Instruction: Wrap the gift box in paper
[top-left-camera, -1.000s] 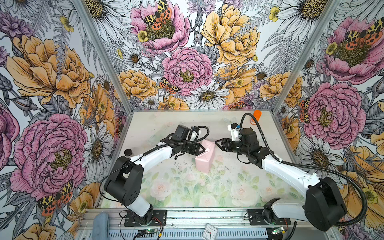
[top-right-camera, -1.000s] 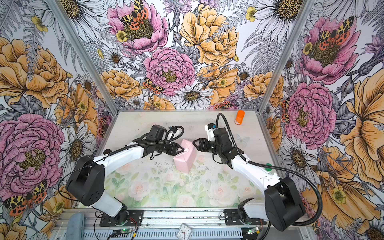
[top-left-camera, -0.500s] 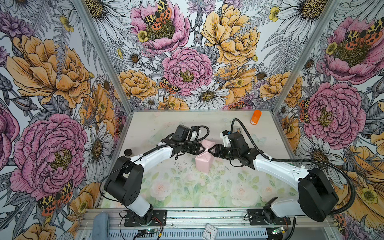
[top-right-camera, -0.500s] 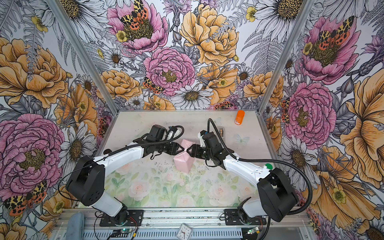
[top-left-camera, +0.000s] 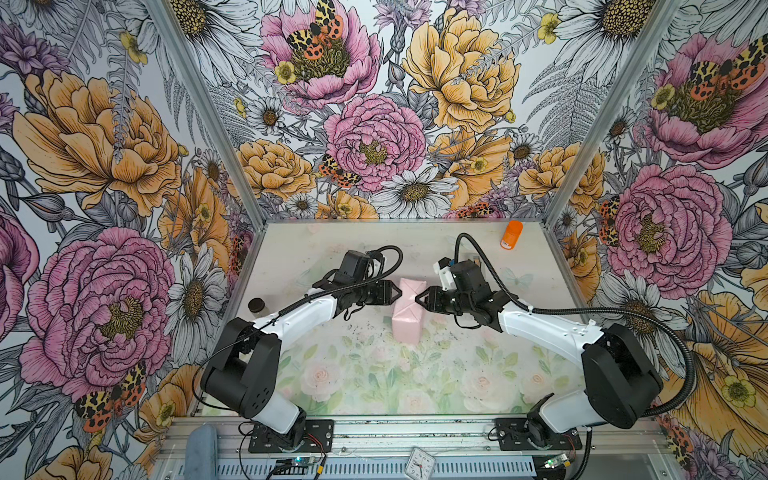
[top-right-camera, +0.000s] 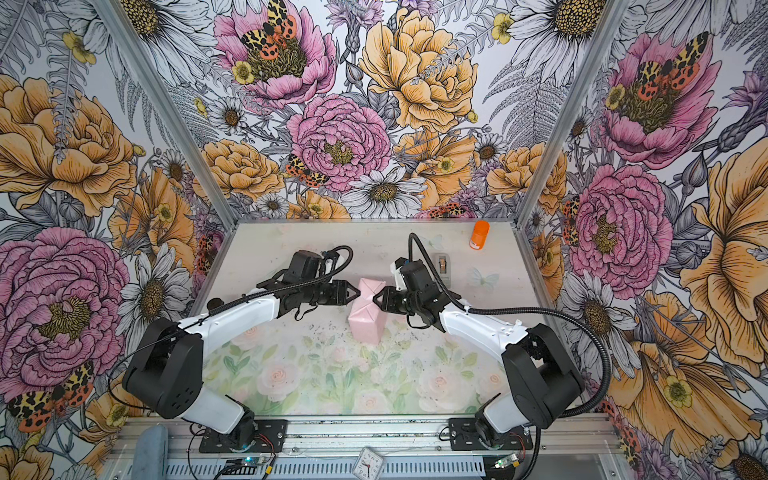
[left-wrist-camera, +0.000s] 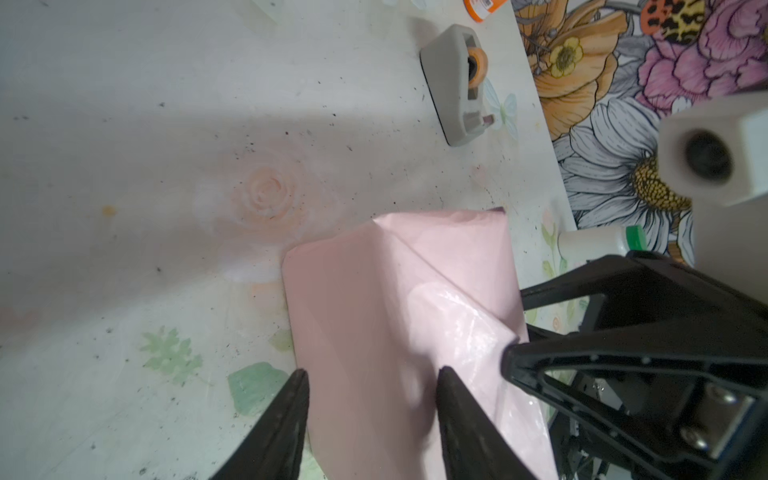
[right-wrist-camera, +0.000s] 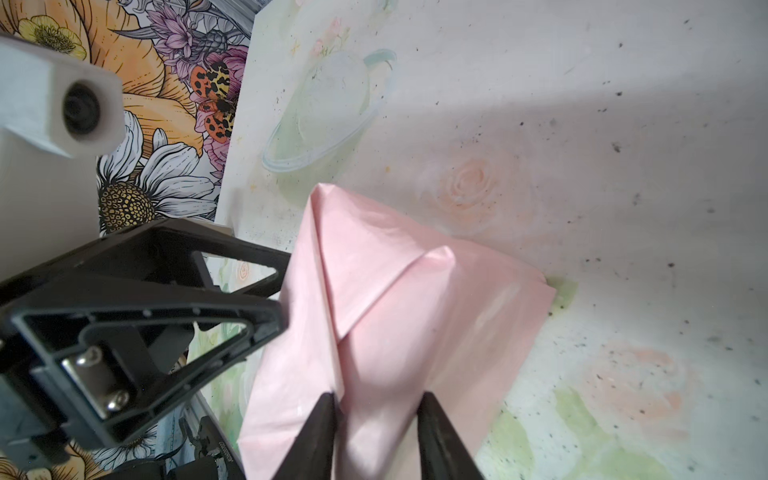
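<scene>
**Right Gripper Brought to the Parcel: End Fold Now Flanked From Both Sides**

1. Location of work piece. The gift box is not visible; it is judged to lie inside the paper (top-left-camera: 407, 318), which shows its pale pink face and forms a closed parcel at the centre of the table (top-left-camera: 332, 370). Diagonal creases cross the parcel at the end farther from the arm bases.

2. Change. One second ago the right gripper (top-left-camera: 418, 297) was clear of the parcel, to its right. It now stands against the right flank of the creased end. The left gripper (top-left-camera: 397, 292) remains at the opposite flank.

3. Claw state, left. In the left wrist view the left gripper (left-wrist-camera: 370, 374) has its jaws about half apart. The tips are at the paper, and no fold is seen clamped.

4. Claw state, right. In the right wrist view the right gripper (right-wrist-camera: 376, 397) has narrowed around a raised ridge of paper. Whether the pinch is made cannot be told.

5. Meaning. The body wrap appears complete and the end flaps are being worked on. The tape dispenser (left-wrist-camera: 453, 91) stands well apart, so sealing is judged to be outstanding.
</scene>
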